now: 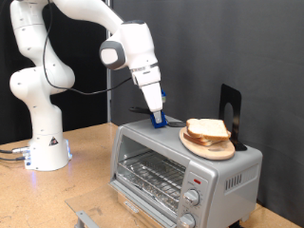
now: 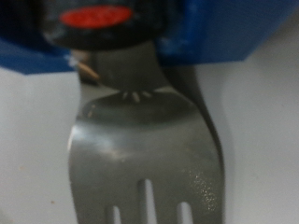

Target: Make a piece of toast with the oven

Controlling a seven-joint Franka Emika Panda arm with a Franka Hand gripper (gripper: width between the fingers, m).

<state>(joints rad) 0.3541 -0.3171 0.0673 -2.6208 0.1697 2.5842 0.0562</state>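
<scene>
Fork (image 2: 149, 159) beneath open end effector (image 1: 158, 118) atop oven (image 1: 180, 166), toast (image 1: 207, 131) on plate (image 1: 211, 147) at three o'clock from it; likely to slip if grip loosens.

dark grey curtain (image 1: 237, 38) behind — a light wooden table (image 1: 85, 180) below, evenly lit, with soft shadows.

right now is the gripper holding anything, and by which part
No. The gripper is open over a metal fork, near where the neck meets the handle; the tines point away from the hand. It is above the oven top, beside the toast.
</scene>
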